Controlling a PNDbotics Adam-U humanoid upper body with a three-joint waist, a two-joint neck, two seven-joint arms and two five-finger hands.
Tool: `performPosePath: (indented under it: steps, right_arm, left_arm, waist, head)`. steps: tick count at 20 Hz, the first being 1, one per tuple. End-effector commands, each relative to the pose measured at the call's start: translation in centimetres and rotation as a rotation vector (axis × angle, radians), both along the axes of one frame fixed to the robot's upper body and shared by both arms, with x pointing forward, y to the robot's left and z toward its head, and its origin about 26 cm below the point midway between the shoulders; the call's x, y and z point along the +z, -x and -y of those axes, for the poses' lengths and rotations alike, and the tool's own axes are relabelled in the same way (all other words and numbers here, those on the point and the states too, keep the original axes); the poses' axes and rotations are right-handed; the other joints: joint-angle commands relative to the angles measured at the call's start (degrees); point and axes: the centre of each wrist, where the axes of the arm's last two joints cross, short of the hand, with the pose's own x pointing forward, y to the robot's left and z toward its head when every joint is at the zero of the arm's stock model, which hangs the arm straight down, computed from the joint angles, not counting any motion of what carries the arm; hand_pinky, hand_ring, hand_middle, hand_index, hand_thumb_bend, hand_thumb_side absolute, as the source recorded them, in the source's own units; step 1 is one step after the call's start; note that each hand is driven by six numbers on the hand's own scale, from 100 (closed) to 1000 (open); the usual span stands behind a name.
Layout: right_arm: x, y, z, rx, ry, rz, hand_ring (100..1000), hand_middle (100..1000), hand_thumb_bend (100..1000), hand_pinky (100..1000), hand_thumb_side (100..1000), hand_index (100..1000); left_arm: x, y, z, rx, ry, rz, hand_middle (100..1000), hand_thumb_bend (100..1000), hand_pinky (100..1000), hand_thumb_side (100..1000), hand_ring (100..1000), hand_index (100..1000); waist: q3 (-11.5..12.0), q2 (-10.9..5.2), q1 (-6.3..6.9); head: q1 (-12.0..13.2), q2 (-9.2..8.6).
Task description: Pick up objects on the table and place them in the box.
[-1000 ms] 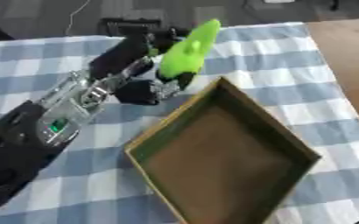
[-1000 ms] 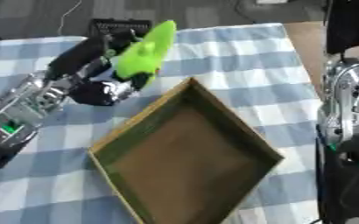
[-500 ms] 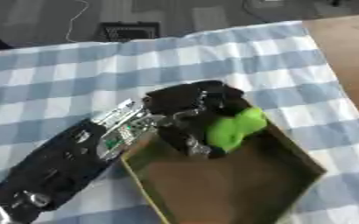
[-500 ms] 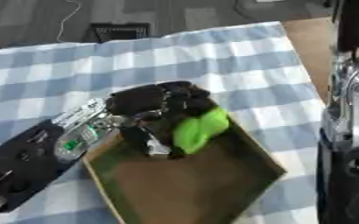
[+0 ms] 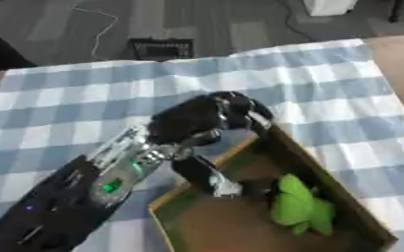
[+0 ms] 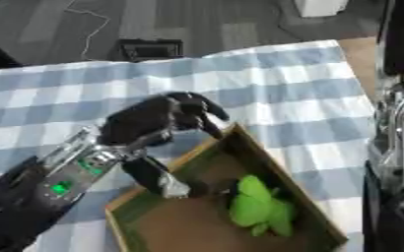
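The bright green leafy object [image 5: 300, 206] lies on the brown floor of the shallow olive-walled cardboard box [image 5: 326, 170], toward its right side, free of any hold. Just left of it the robot's left hand [image 5: 201, 123] hangs over the box's far-left wall, thumb reaching down inside, fingers spread apart and clamped on nothing; judging by that pose, it has let go. The box sits on the blue-and-white checked tablecloth [image 5: 84, 108]. The right arm [image 6: 399, 147] shows at the right edge; its hand cannot be seen.
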Motion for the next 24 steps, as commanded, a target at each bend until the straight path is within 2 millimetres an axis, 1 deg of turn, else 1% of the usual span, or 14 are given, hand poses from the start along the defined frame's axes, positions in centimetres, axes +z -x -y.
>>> performPosePath:
  steps: [1,3,4,6,10,13,15,17,19,20,21,22,23,24]
  right_arm:
    - [0.1,0.1,1.2,-0.059,0.004,0.033,406,390,100,473,781,578]
    - [-0.6,-0.1,2.1,-0.105,0.014,0.035,409,392,100,472,776,582]
    - [-1.0,-0.3,2.7,-0.134,0.024,0.033,412,395,100,472,772,587]
    - [-1.9,-0.4,3.6,-0.179,0.048,0.027,417,398,100,471,764,595]
    - [-4.0,-0.6,5.3,-0.262,0.124,0.030,422,401,100,470,756,597]
    - [-5.6,-0.6,6.3,-0.310,0.191,0.048,426,404,100,469,750,602]
    - [-6.6,-0.5,6.9,-0.331,0.233,0.054,428,405,100,469,748,604]
    - [-7.2,-0.4,7.3,-0.344,0.259,0.052,431,407,100,468,729,610]
    - [-7.6,-0.4,7.5,-0.348,0.274,0.051,431,408,100,468,742,610]
    - [-7.7,-0.4,7.6,-0.349,0.277,0.050,433,409,100,468,740,613]
    - [-7.9,-0.3,7.6,-0.347,0.280,0.049,433,409,100,468,803,613]
    - [-7.9,-0.3,7.5,-0.344,0.283,0.048,434,410,100,468,738,616]
    - [-8.0,-0.3,7.4,-0.340,0.286,0.048,434,409,100,468,721,616]
    - [-8.0,-0.3,7.4,-0.337,0.289,0.049,435,410,100,468,739,617]
  left_arm:
    - [2.8,2.4,-4.0,0.077,0.338,0.139,595,100,284,813,420,717]
    - [2.4,2.9,-6.6,0.084,0.481,0.233,510,100,206,797,330,665]
    - [2.2,3.2,-7.6,0.075,0.526,0.293,457,100,141,784,264,606]
    - [1.7,3.5,-8.7,0.043,0.586,0.392,408,100,100,770,207,589]
    - [2.1,3.3,-8.7,-0.091,0.654,0.521,343,100,100,759,174,575]
    - [3.4,3.0,-7.9,-0.226,0.660,0.571,329,100,100,758,192,564]
    - [4.1,2.8,-7.2,-0.278,0.678,0.585,328,100,100,758,195,563]
    - [4.9,2.7,-7.0,-0.294,0.707,0.591,334,100,111,761,203,571]
    - [5.8,2.7,-6.9,-0.301,0.742,0.592,339,100,120,762,209,574]
    - [6.1,2.7,-6.8,-0.304,0.757,0.592,351,100,150,764,226,582]
    - [6.7,2.7,-6.6,-0.317,0.783,0.593,344,100,145,765,224,585]
    - [6.9,2.6,-6.5,-0.325,0.803,0.584,353,100,145,765,221,587]
    - [6.8,2.6,-6.4,-0.327,0.815,0.569,353,100,145,737,221,587]
    - [6.7,2.6,-6.3,-0.326,0.821,0.557,353,100,134,764,214,589]
  waist:
    - [1.7,-1.90,-0.93]
    - [4.1,-2.52,-2.19]
    - [5.7,-2.98,-3.05]
    - [8.0,-3.89,-4.39]
    - [12.0,-6.49,-6.68]
    - [14.6,-8.04,-7.58]
    - [16.0,-8.75,-7.93]
    - [16.9,-9.23,-8.28]
    - [17.3,-9.48,-8.68]
    - [17.4,-9.54,-8.84]
    - [17.3,-9.58,-9.12]
    - [17.2,-9.58,-9.33]
    - [17.1,-9.54,-9.46]
    - [17.0,-9.47,-9.52]
  head:
    - [-2.6,-1.22]
    - [-3.8,-2.05]
    - [-3.9,-2.51]
    - [-3.6,-3.05]
    - [-5.0,-5.02]
    - [-6.6,-7.22]
    - [-6.8,-8.30]
    - [-6.6,-7.94]
    - [-6.4,-6.97]
    - [-6.4,-6.45]
    - [-6.2,-5.54]
    - [-6.1,-4.35]
    - [-6.0,-2.93]
    - [-5.7,-1.74]
